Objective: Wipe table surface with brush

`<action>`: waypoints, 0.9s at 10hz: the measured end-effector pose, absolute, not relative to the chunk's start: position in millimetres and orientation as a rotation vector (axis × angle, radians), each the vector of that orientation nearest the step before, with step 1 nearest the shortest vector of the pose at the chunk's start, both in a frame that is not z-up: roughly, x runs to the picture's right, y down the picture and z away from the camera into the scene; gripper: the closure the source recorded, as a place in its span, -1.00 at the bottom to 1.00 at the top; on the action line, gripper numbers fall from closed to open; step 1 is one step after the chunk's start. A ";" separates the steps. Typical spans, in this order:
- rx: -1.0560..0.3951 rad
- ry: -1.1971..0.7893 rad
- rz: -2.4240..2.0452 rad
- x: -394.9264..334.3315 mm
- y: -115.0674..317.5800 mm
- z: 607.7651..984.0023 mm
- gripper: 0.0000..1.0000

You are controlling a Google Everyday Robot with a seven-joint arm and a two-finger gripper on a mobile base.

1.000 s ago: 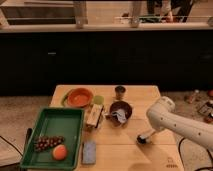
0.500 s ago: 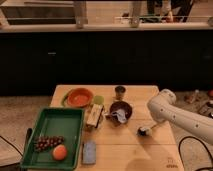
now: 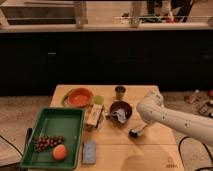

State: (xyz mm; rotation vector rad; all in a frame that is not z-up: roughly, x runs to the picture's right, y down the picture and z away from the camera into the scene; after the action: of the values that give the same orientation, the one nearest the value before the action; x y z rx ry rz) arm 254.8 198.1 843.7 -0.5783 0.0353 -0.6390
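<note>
1. Far to the left of the gripper, a green tray sits at the table's left edge, holding dark grapes and an orange fruit.
2. Just right of the tray, and still well left of the gripper, a blue-grey block lies flat on the wood.
3. Up and to the left of the gripper stand an orange bowl, a small greenish cup and a pale box-like item.
4. Just beside the gripper, up and to its left, a dark bowl holds a crumpled bluish cloth; a small dark cup stands beyond it.
5. The gripper is down at the table surface, right of centre, at the end of the white arm that reaches in from the right. Its fingers are drawn together around the brush, whose dark head appears to touch the wood directly under the gripper.
6. Judged from this, the brush is already picked up and set against the tabletop, so the wiping step seems to be in hand.
7. No crumbs or marks can be made out, so how much wood has been swept cannot be told. The bare stretch in front of and to the right of the gripper looks like what is left to cover.
</note>
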 end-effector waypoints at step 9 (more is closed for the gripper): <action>-0.605 0.058 -0.618 310.3 226.1 820.2 1.00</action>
State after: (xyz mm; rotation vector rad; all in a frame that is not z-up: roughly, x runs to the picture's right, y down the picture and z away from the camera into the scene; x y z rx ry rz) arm 310.3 226.1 820.2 -0.6047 0.0580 -0.6179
